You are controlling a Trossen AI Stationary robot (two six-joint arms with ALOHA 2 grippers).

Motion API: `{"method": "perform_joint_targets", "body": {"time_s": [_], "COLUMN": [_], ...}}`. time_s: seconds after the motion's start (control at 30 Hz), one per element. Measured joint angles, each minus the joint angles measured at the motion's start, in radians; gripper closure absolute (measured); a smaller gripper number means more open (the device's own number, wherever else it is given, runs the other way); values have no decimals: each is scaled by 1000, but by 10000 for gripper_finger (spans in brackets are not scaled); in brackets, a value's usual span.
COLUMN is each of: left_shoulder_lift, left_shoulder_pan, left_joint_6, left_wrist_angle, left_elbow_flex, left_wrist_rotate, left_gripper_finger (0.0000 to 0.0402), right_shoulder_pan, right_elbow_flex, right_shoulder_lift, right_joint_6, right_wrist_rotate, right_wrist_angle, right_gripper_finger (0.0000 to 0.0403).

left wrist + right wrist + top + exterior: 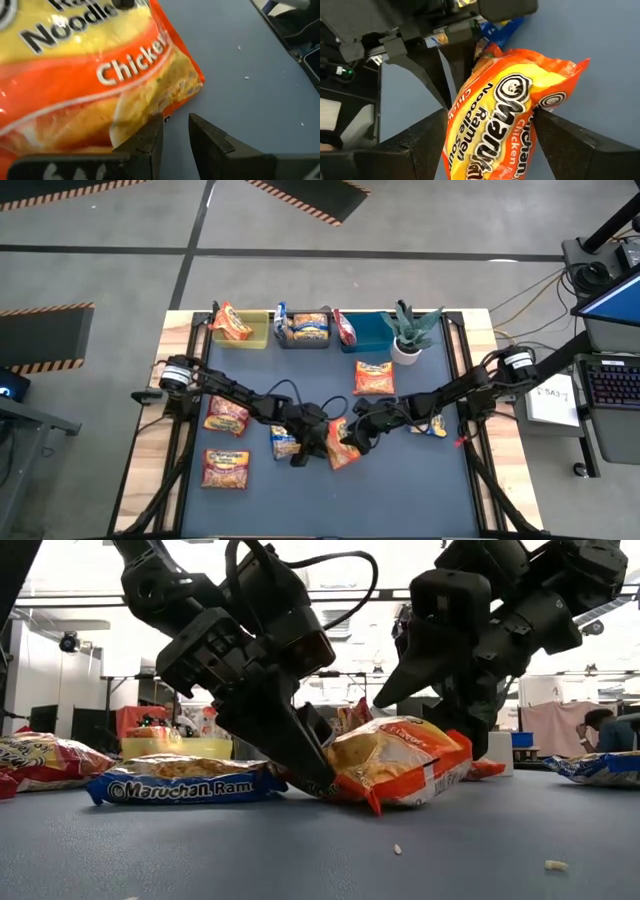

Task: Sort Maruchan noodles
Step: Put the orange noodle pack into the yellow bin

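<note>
At the centre of the dark blue table mat (400, 480), tilted up off the surface between both arms: one crinkly orange plastic chicken ramen packet (342, 445), propped on its lower edge in the low view, apparently mid-handover or being steadied for a clean pickup toward the sorting bins. Straddling the packet's width, the right gripper (490, 135), its fingers (570, 137) spread wide with one pad on each side of the wrapper, touching or just about touching, not visibly squeezing yet. Just beside the packet's lower edge, the left gripper (175, 132), fingers (150, 137) nearly together with only a narrow gap and nothing between them; one fingertip right at the wrapper's edge, perhaps pinning or levering it upright. Lying flat close by on the left arm's side, a blue-and-yellow ramen packet (185, 782). Along the far edge, a yellow-green bin (243, 335), a grey bin (305, 340) and a blue bin (372, 335), each already holding a packet. Elsewhere on the mat, several unsorted orange packets (373, 378).
</note>
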Motion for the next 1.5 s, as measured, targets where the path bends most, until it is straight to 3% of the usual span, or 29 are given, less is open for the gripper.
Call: {"method": "perform_joint_targets", "body": {"time_s": [0.3, 0.97, 1.27, 1.5], "left_shoulder_lift": [0, -7, -9, -126], "left_shoulder_pan": [-1, 8, 9, 18], "left_joint_6": [-18, -33, -39, -16], "left_wrist_angle": [39, 53, 58, -55], "left_elbow_flex": [-15, -16, -16, -44], "left_wrist_rotate": [1, 9, 17, -9], "left_gripper_finger": [326, 326, 326, 326], "right_shoulder_pan": [-18, -20, -20, -19], "right_elbow_flex": [-1, -1, -1, -2], "right_shoulder_lift": [91, 83, 82, 47], "right_joint_6": [-32, -57, -93, -205], "right_wrist_rotate": [-23, -29, -23, 0], "right_wrist_angle": [159, 160, 162, 162], "right_gripper_finger": [142, 152, 276, 327]}}
